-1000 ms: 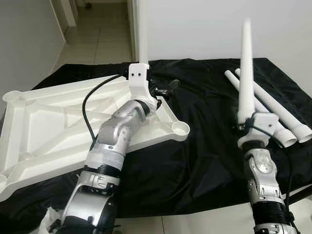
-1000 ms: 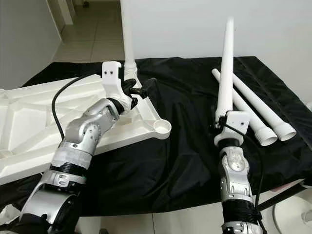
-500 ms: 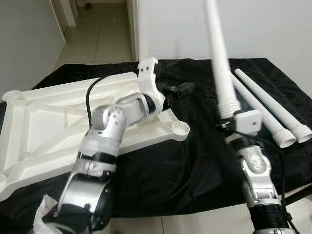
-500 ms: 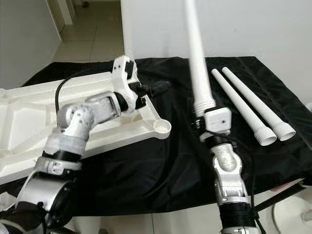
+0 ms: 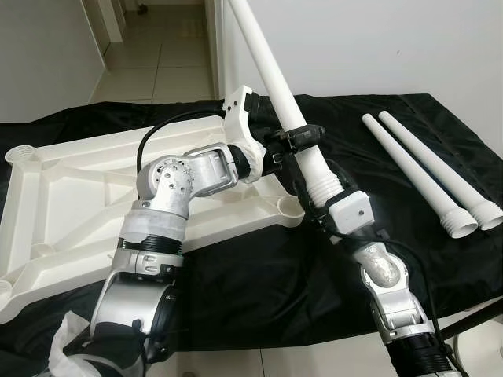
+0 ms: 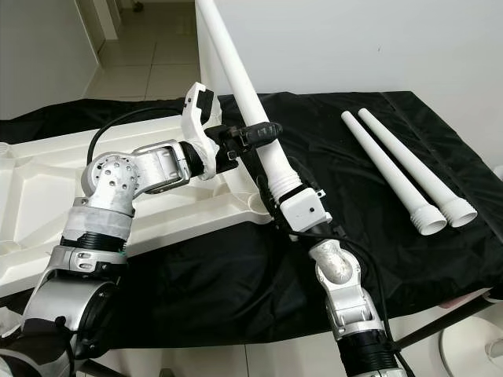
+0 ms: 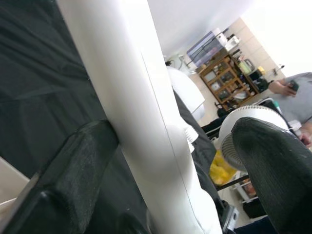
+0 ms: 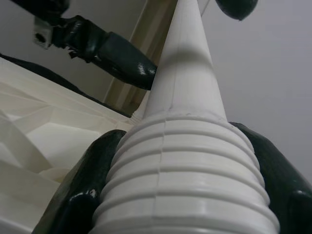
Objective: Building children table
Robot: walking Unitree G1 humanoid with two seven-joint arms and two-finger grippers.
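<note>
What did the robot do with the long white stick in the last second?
The right gripper kept hold of the table leg by its ribbed end, swinging it from upright to leaning left, over to the upturned tabletop. The left gripper reached out, and its open fingers now straddle the leg. The tabletop and the two spare legs on the black cloth stayed put.

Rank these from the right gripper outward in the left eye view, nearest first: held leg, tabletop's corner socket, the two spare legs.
1. Held leg: in the right gripper.
2. Corner socket: just to its left, on the tabletop.
3. Spare legs: far right on the cloth; too close together to rank.
</note>
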